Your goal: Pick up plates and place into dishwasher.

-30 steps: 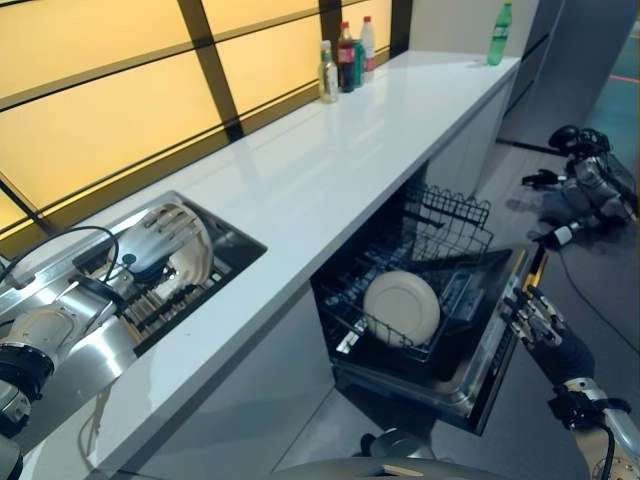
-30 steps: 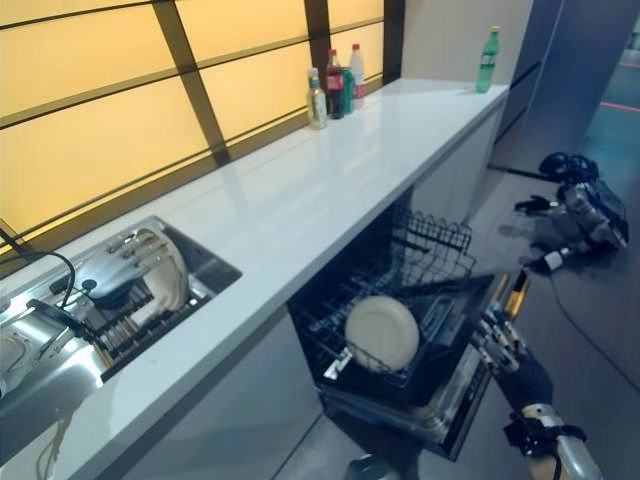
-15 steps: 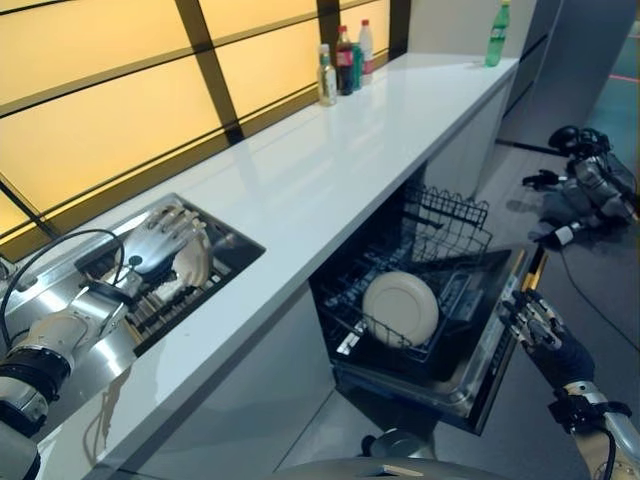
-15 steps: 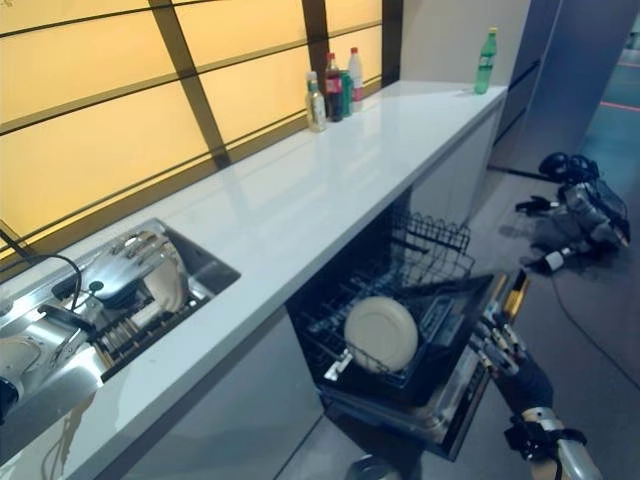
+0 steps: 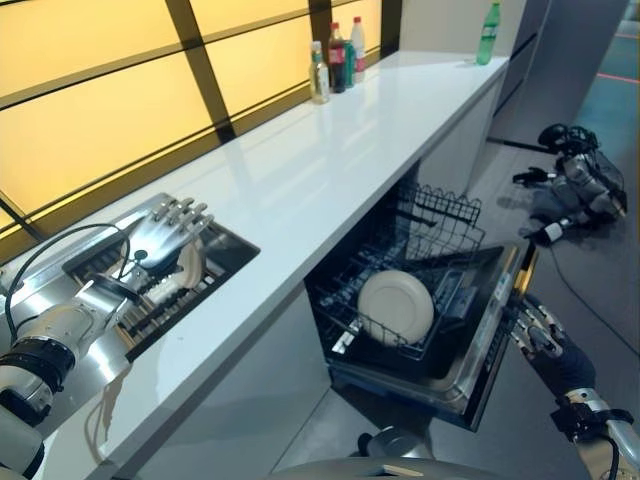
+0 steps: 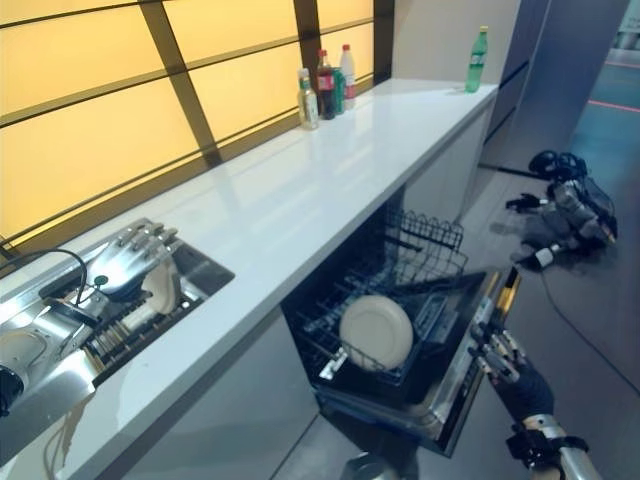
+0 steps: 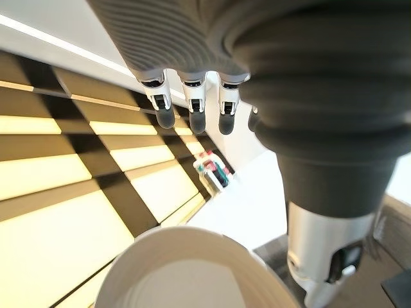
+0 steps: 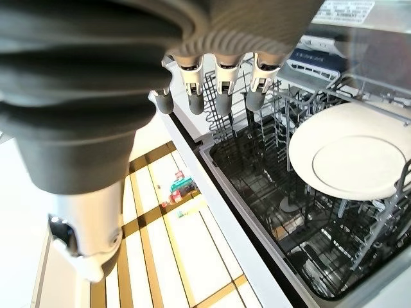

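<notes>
So one round white plate (image 5: 396, 306) is already standing on edge in the black wire lower rack (image 5: 440, 215) of the open dishwasher (image 5: 480, 350), right of centre under the long white countertop (image 5: 330, 160). That part looks done.

What's left is the second round white plate (image 5: 189, 262), which stands upright in the dark slotted drying rack (image 5: 170, 295) set into the steel sink (image 5: 50, 275) at the near left. The left hand (image 5: 160, 235) hangs just above it with its fingers straight and spread, thumb off to the side, nothing pinched. From the left wrist view the plate's rim sits just under the fingertips (image 7: 192, 119), and I can't tell if they touch it. I'd say the grab hasn't happened yet.

The right hand (image 5: 535, 325) is down by the near right edge of the dishwasher door, fingers loosely extended, holding nothing.

A cluster of bottles (image 5: 335, 65) and one green bottle (image 5: 487, 33) sit far along the counter.

Roughly halfway, by my guess.
</notes>
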Robot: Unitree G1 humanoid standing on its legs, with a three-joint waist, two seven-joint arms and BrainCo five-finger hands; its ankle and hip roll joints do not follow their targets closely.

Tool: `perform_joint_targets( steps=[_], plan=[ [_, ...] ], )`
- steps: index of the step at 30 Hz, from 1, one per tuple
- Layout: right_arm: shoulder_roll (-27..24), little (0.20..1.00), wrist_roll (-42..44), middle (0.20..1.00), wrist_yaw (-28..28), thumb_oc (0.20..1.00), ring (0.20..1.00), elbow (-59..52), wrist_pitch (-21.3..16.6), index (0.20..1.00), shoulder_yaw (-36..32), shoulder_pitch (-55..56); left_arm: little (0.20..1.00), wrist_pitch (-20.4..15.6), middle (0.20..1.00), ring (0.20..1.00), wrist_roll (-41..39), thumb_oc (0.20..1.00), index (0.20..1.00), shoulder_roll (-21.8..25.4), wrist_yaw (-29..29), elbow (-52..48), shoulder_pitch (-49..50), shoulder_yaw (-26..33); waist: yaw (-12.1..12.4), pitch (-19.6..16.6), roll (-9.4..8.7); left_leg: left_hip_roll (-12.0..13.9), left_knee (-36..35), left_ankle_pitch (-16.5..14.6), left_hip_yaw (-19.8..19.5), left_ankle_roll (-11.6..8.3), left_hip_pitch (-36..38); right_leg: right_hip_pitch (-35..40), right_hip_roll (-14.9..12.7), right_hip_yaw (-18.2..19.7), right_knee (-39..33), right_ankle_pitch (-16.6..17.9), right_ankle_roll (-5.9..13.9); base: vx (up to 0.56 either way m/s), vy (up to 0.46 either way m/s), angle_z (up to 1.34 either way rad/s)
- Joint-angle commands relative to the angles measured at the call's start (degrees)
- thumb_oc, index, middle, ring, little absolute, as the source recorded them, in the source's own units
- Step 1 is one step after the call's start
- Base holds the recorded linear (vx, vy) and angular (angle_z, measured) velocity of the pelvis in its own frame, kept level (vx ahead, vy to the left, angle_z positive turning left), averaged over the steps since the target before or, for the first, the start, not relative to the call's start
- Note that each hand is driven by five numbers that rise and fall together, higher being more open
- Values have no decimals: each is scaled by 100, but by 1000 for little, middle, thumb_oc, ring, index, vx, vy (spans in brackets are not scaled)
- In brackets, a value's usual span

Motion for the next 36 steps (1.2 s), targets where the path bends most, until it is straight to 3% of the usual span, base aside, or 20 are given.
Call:
perform_joint_targets(
  steps=[1,16,21,36],
  plan=[
    [-210,1000,266,1000,122,1000,1000,-519,-301,1000,-63,23,1000,262,1000,1000,212,1000,1000,309,148,-75,-252,265,-118,-329,-188,122,701,68,-239,257,-718,331,-313,-179,85,-275,595,0,0,0],
    [-367,1000,291,1000,-65,1000,1000,-684,-116,1000,-155,116,1000,388,1000,1000,661,1000,1000,268,-991,130,-519,-268,-189,-279,-153,131,770,102,-261,245,-687,350,-350,-263,203,-339,606,24,-9,1],
    [-521,1000,351,1000,-14,1000,1000,-667,-50,1000,-290,210,1000,337,1000,1000,1070,1000,1000,308,-972,351,-459,-375,-240,-231,-114,119,769,144,-264,230,-674,334,-372,-256,251,-331,622,51,11,1],
    [-972,1000,417,1000,341,1000,1000,-221,26,1000,-906,617,1000,1029,1000,1000,1513,1000,1000,209,-972,571,-613,-474,-370,212,-36,69,899,336,-413,170,-862,105,-459,-229,570,-322,634,27,35,-2]
  ],
)
